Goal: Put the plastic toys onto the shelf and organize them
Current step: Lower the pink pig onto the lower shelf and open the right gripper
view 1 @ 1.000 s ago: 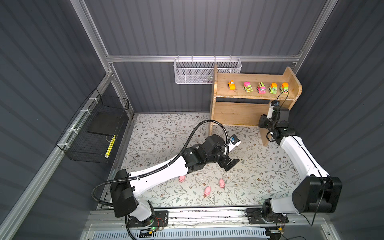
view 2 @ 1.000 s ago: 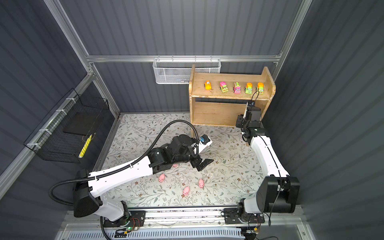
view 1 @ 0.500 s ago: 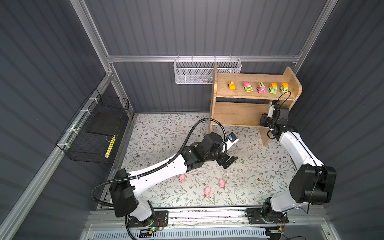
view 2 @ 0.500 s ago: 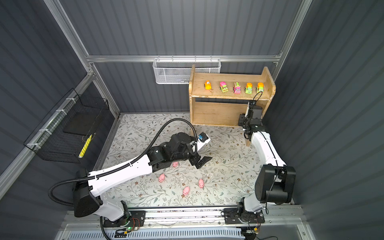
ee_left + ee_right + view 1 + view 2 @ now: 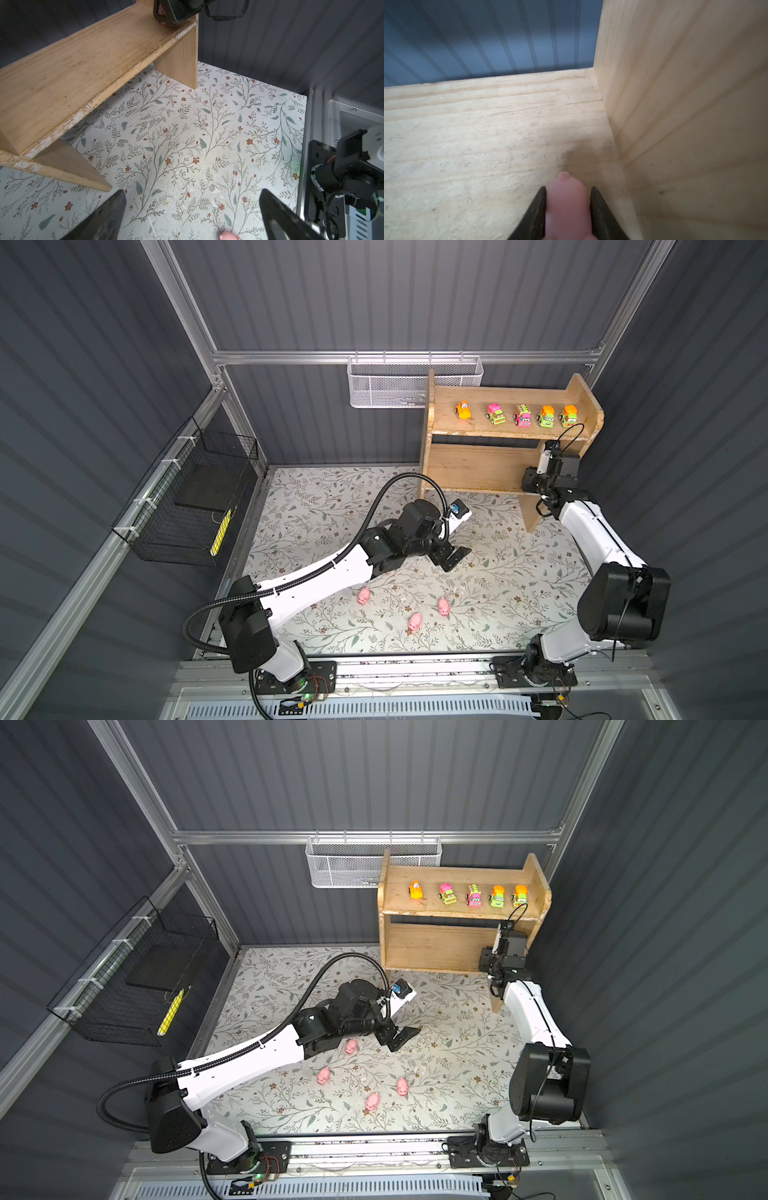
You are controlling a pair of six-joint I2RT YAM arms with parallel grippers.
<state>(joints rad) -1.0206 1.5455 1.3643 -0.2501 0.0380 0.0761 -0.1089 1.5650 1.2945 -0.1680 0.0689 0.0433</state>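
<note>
A floral worktop (image 5: 519,572) inside a grey booth, with a two-tier wooden shelf (image 5: 469,466) at the back right. Five cartoon vehicles (image 5: 523,416) stand in a row on its top tier.

The right hand (image 5: 568,188) reaches into the right end of the lower tier, near the front edge and just beside the side panel (image 5: 685,104). A pink pig (image 5: 566,199) sits between its fingers (image 5: 538,207), which flank it closely. It is not clear whether they are squeezing it or whether it is resting on the board.

The left hand (image 5: 399,1038) hovers well above the worktop, spread wide and empty. Four more pigs (image 5: 372,1101) lie on the worktop near it, one close under the arm.

Likely risks: if the fingers let go while the pig is tilted or off the board, it may topple or roll off the front edge. Fingers pulling back could drag it along. The wrist is tucked under the top tier, so a bump could shake the vehicles. The left arm could sweep the pig beneath it.

Compared with a second ago, the right elbow has swung inward while its hand has barely moved. The left hand has moved slightly away from the pigs. The toys on the worktop and the top tier have not moved.
</note>
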